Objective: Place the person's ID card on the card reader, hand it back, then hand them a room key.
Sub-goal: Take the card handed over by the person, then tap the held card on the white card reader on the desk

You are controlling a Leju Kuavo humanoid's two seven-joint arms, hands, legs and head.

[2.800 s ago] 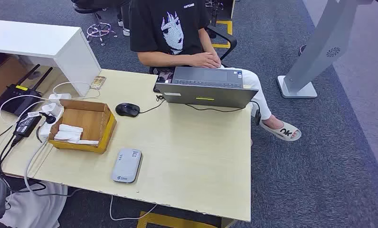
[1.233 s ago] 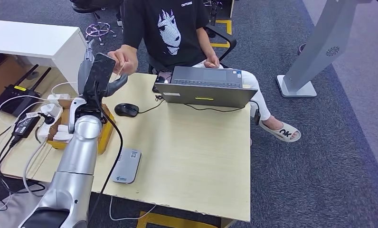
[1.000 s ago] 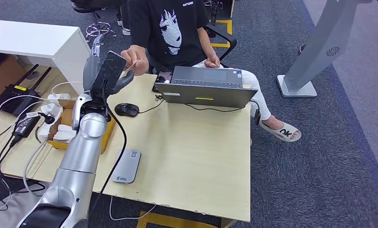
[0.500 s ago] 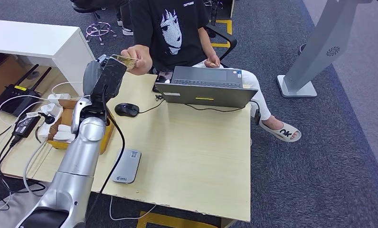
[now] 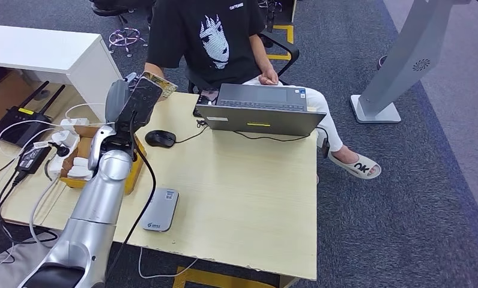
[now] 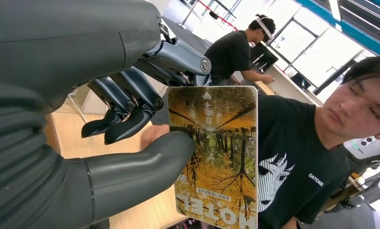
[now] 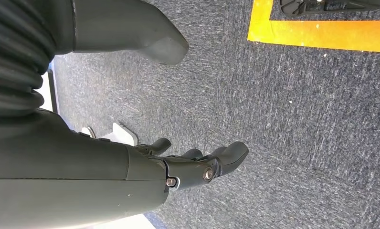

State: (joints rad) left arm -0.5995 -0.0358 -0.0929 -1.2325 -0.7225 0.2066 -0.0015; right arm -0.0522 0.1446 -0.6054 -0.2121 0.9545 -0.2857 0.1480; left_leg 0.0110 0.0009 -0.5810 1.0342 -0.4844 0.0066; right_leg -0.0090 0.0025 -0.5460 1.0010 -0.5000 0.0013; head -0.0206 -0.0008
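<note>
My left hand (image 5: 130,103) is raised over the desk's far left corner, in front of the seated person (image 5: 215,36). It pinches the ID card (image 5: 160,84), a card printed with an autumn forest (image 6: 216,157), between the thumb (image 6: 145,162) and the darker fingers (image 6: 131,107). The person's hand (image 6: 153,133) is just behind the card. The grey card reader (image 5: 160,209) lies flat near the desk's front edge. White room key cards (image 5: 85,168) lie in the wooden box (image 5: 113,147). My right hand (image 7: 197,167) hangs over the carpet and holds nothing.
A laptop (image 5: 260,113) and a black mouse (image 5: 161,138) sit on the far side of the desk (image 5: 248,198). A power strip, adapters, cables (image 5: 41,153) and a router (image 5: 20,123) crowd the left. A white cabinet (image 5: 50,57) stands behind them.
The person brought the card up to my raised left hand, and my thumb closed on it. The person's arm has since moved to the left.
</note>
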